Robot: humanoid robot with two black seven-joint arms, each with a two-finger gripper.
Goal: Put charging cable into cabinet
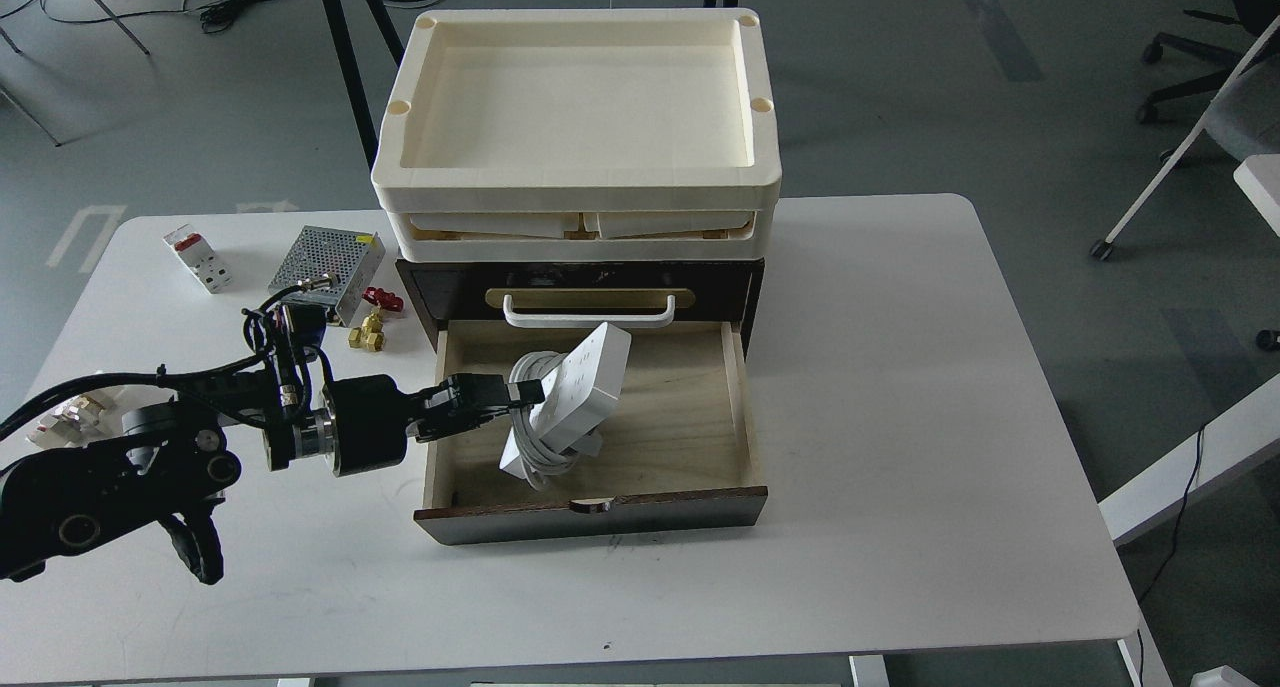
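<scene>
The robot's left arm is reaching in from the left edge, stretched across the white worktop (pixel 880 387) toward the dark brown cabinet (pixel 580 282) that is standing in the middle of it. The cabinet's lower pale wooden drawer (pixel 690 427) is pulled wide open toward the robot, and above it a second drawer front with a white bar handle (pixel 588 317) and a brass-coloured slot is sitting closed. The left pincer (pixel 528 394) is reaching over the drawer's left wall, its fingers clamped on the charging cable (pixel 575 392), gripping at the coiled white cord on the strip's left side. The white power strip is tilting, its upper end leaning toward the back of the drawer just under the handle, its lower end with the cord loops resting on or just above the drawer floor; I cannot tell which. The whole of it is inside the open drawer's outline, in the left half.

Two cream plastic trays (pixel 580 182) are stacked on the cabinet's top. To the left of the cabinet on the worktop, a perforated metal power-supply box (pixel 328 257), a small white circuit breaker (pixel 198 257) with red on it, and some brass fittings (pixel 368 335) with a red knob are lying. The right arm is not showing in this view.
</scene>
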